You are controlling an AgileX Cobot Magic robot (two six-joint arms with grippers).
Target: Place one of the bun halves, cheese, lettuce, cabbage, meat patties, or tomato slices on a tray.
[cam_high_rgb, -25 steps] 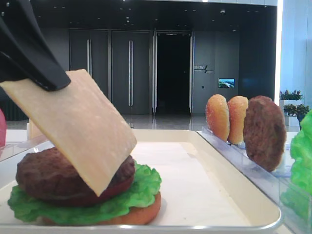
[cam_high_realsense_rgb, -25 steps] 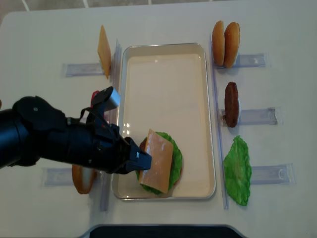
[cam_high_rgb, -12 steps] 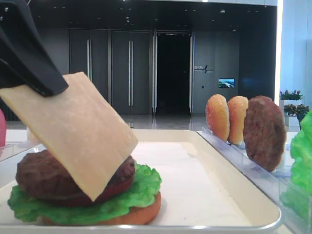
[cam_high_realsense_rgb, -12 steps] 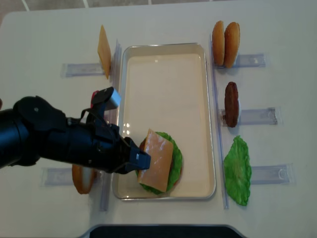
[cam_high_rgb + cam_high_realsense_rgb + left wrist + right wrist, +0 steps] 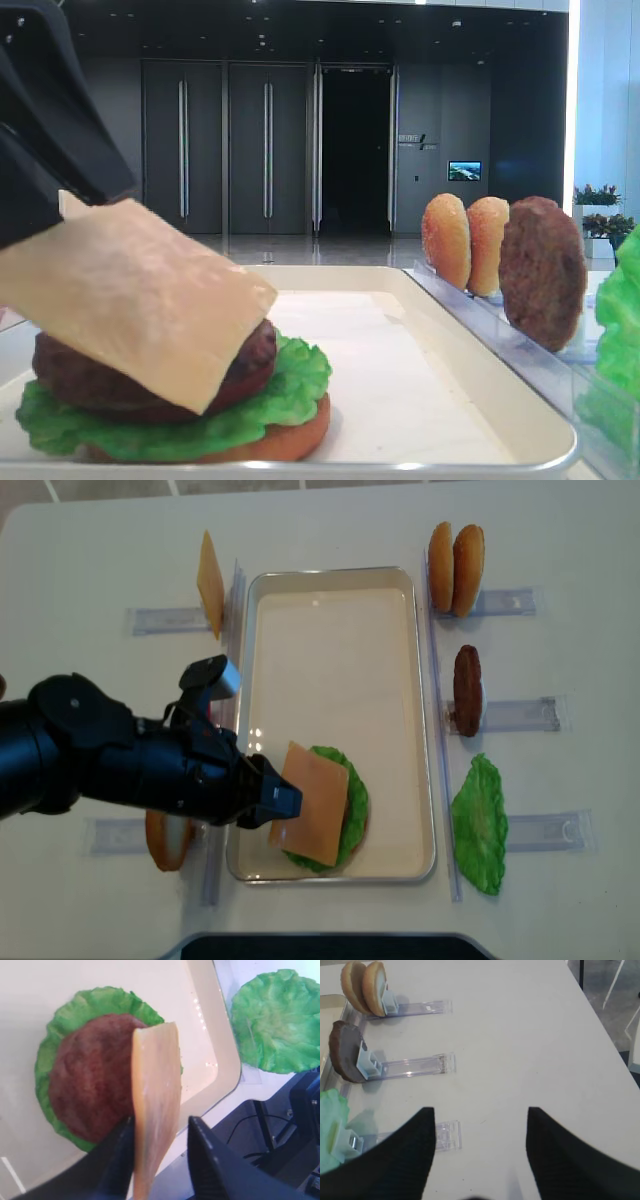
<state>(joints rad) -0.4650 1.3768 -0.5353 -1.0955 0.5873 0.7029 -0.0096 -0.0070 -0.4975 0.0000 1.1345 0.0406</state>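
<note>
**Exterior high view: cheese slice rests on the patty stack**

At the left, the left gripper (image 5: 278, 802) has its fingers (image 5: 120, 1152) on both sides of the cheese (image 5: 309, 802); the left wrist view shows gaps beside the slice, so the jaws look loosened. The cheese lies tilted on the meat patty (image 5: 90, 1095), above the lettuce (image 5: 290, 385), at the near end of the tray (image 5: 335, 630). At the right, racks hold two bun halves (image 5: 455, 568), another patty (image 5: 466, 688) and a lettuce leaf (image 5: 480, 825). The right gripper (image 5: 480, 1150) hangs spread above the table (image 5: 520, 1035).

Pale table (image 5: 330, 525): cream tray (image 5: 420, 720) mid-frame, clear racks (image 5: 520, 715) on both sides, lettuce (image 5: 480, 825) lower right.
</note>
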